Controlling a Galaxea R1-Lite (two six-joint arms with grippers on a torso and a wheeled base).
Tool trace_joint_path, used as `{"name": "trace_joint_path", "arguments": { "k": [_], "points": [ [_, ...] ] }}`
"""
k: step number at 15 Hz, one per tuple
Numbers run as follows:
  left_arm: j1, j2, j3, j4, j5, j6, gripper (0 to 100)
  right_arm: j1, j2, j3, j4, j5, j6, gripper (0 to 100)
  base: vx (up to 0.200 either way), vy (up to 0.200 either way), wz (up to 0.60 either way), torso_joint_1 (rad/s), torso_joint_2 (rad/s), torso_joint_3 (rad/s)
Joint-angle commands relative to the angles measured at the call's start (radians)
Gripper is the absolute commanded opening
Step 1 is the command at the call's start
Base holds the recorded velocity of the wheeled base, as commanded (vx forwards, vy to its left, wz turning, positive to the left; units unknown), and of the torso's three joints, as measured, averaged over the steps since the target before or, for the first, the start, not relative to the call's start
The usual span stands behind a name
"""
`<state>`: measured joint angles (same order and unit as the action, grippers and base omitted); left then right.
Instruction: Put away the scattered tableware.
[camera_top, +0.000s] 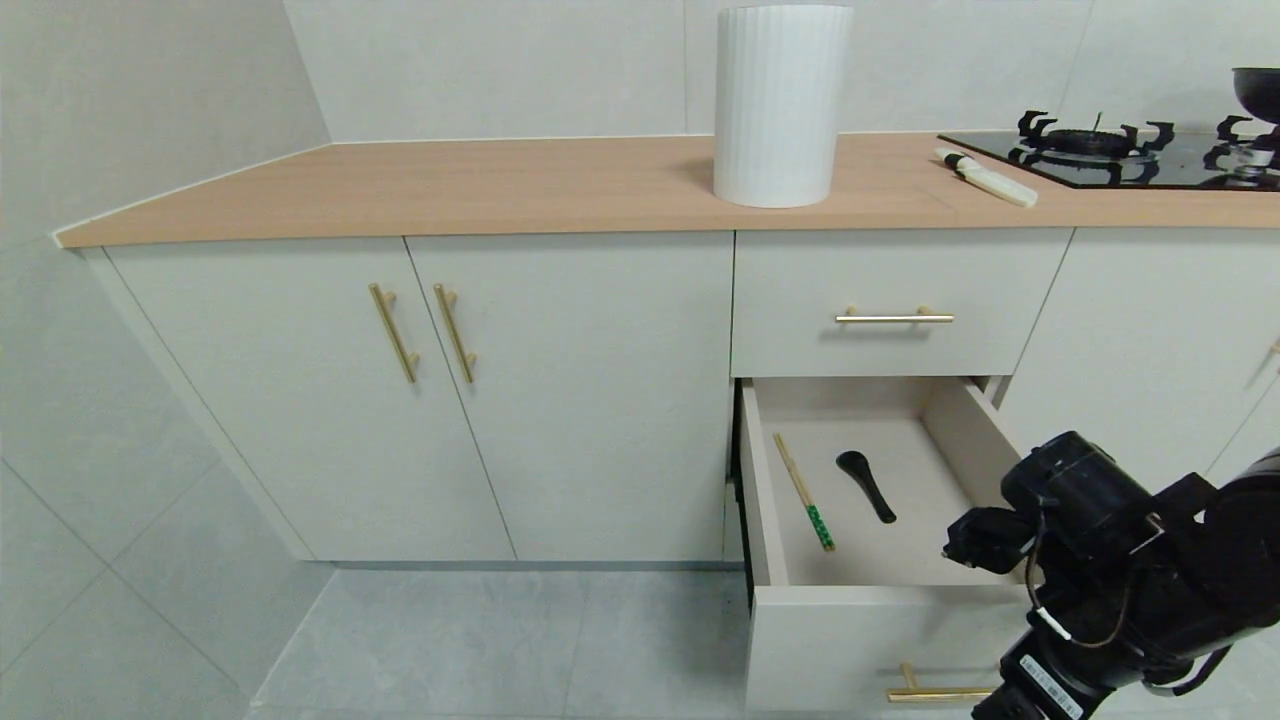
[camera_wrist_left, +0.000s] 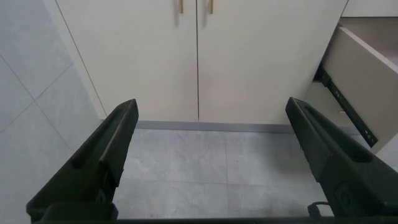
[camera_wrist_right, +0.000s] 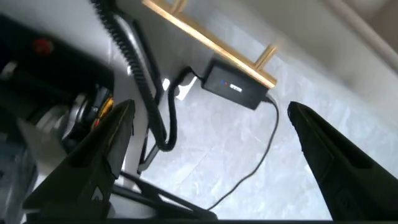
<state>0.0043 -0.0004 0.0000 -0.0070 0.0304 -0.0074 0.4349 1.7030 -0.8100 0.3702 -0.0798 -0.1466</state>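
Observation:
The middle drawer (camera_top: 765, 500) stands pulled out below the counter. Inside it lie a pair of wooden chopsticks (camera_top: 803, 492) with green ends and a black spoon (camera_top: 866, 485), side by side and apart. A white utensil with a dark tip (camera_top: 985, 177) rests on the wooden countertop beside the stove. My right arm (camera_top: 1100, 560) hangs at the drawer's front right corner. My right gripper (camera_wrist_right: 211, 109) is open and holds nothing, facing the drawer front's gold handle (camera_wrist_right: 211, 40) and the floor. My left gripper (camera_wrist_left: 211, 112) is open and holds nothing, low over the floor before the cabinet doors.
A tall white ribbed cylinder (camera_top: 780, 100) stands on the countertop (camera_top: 450, 185). A black gas stove (camera_top: 1120, 150) sits at the far right. A shut drawer (camera_top: 895, 305) lies above the open one. Double cabinet doors (camera_top: 430, 400) are shut. Black cables (camera_wrist_right: 155, 93) hang near my right gripper.

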Motion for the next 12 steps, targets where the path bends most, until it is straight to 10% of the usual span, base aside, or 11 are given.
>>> {"name": "trace_joint_path", "arguments": {
  "k": [1, 12],
  "points": [
    [0.0, 0.0, 0.0, -0.001, 0.0, 0.0, 100, 0.001, 0.072, -0.028, -0.001, -0.017, 0.036, 100, 0.0, 0.0, 0.0, 0.0, 0.0, 0.0],
    [0.0, 0.0, 0.0, -0.001, 0.0, 0.0, 100, 0.001, 0.175, -0.176, -0.03, -0.037, 0.308, 100, 0.0, 0.0, 0.0, 0.0, 0.0, 0.0]
  ]
}}
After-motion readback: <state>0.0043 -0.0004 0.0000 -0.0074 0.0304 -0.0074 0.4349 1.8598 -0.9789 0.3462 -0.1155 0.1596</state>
